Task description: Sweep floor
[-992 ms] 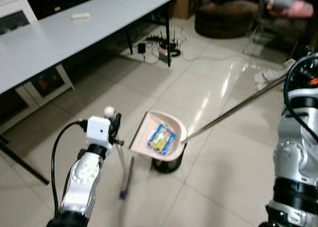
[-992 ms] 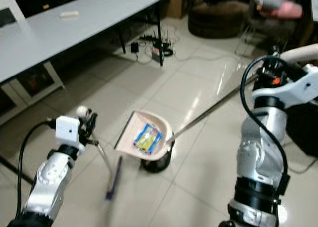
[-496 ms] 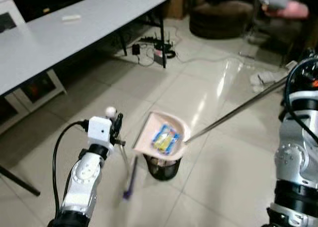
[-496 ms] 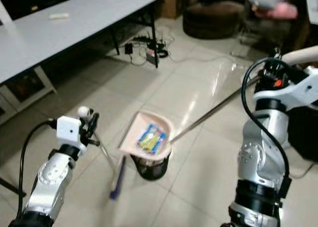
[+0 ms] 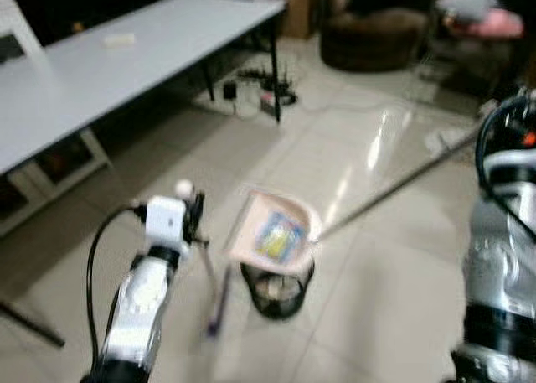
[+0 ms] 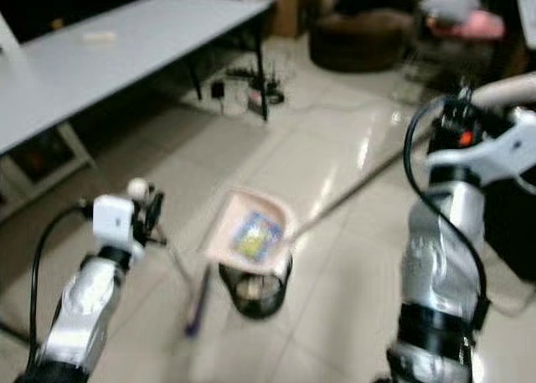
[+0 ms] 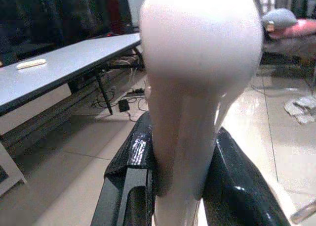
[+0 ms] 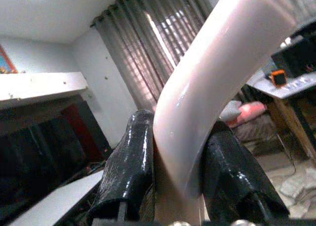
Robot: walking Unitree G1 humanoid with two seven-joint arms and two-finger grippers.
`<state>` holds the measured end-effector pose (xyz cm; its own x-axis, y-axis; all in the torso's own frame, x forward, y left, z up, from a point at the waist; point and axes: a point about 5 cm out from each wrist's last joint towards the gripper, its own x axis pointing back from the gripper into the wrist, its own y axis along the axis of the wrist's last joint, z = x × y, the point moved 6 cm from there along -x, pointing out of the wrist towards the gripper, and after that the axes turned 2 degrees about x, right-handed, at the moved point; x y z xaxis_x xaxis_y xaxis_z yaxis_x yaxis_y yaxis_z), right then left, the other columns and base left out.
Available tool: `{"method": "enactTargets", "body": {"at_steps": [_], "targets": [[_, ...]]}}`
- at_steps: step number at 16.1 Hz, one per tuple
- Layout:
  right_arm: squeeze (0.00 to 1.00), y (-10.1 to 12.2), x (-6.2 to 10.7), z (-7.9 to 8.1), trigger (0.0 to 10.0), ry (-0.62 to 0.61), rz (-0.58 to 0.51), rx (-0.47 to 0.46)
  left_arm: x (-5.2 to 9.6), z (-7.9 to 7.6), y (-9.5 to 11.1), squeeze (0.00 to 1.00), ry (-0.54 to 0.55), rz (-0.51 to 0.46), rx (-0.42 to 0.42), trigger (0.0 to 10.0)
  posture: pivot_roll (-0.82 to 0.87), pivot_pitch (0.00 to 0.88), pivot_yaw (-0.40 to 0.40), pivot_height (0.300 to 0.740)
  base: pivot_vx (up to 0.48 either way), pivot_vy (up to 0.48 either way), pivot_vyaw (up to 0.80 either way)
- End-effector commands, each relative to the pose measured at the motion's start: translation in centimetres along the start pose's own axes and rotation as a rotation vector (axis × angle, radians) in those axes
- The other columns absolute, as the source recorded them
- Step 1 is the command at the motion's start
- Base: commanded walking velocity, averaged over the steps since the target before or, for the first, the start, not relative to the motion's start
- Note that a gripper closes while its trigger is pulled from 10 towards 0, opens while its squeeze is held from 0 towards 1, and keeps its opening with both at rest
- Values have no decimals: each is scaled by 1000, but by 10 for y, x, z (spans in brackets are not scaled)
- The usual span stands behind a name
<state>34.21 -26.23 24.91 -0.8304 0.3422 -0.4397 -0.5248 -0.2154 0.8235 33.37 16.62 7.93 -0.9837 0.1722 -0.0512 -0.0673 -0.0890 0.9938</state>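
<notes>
The left hand [image 7: 180,186] is clamped on the rounded pale-pink plastic top of the broom handle [image 7: 197,87], its two black fingers [image 7: 129,176] pressed against either side. From this hand the thin broom shaft slants down and forward to the floor, ending in a purple broom head [image 5: 219,303] that is badly blurred; its bristles cannot be made out.

Just to the right of that broom head, lower than both hands, stands a small round black mesh waste bin [image 5: 276,289] on the glossy beige tiled floor [image 5: 377,257]. Directly above the bin hangs the pale-pink plastic dustpan [image 5: 272,232], tilted, with a blue-and-yellow wrapper [image 5: 279,236] lying in its scoop. Whether the pan's lip touches the bin's rim cannot be told through the blur.

The dustpan's long silver metal pole [image 5: 394,186] runs from the scoop up and to the right, its long axis pointing straight at the right hand [image 8: 177,186], which is closed around the pole's curved pale-pink grip [image 8: 207,72]. So the right hand is the one that governs the pan, and tipping the wrapper out likely turns on rolling that pole while the scoop stays over the bin.

The right arm is cut off at the frame edge.
</notes>
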Motion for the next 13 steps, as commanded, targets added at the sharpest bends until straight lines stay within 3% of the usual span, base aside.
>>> {"method": "enactTargets", "body": {"at_steps": [1, 5, 11, 13], "targets": [[0, 7, -1, 18, 10000, 48, -34, -40, -1, 13, 8, 0, 26, -19, -47, 10000, -6, 3, 69, 740, 0, 0, 0], [0, 3, 0, 20, 10000, 86, -41, 79, -3, 11, 8, 0, 23, -18, -55, 10000, -1, 9, 69, 740, 0, 0, 0], [0, 5, 1, 69, 10000, 309, -112, 191, -3, 9, 6, 0, 21, -10, -60, 10000, -2, 7, 62, 740, 0, 0, 0], [0, -1, 9, 99, 10000, 466, -134, 298, -2, 10, 5, 0, 24, -7, -60, 10000, -2, 9, 61, 740, 0, 0, 0]]}}
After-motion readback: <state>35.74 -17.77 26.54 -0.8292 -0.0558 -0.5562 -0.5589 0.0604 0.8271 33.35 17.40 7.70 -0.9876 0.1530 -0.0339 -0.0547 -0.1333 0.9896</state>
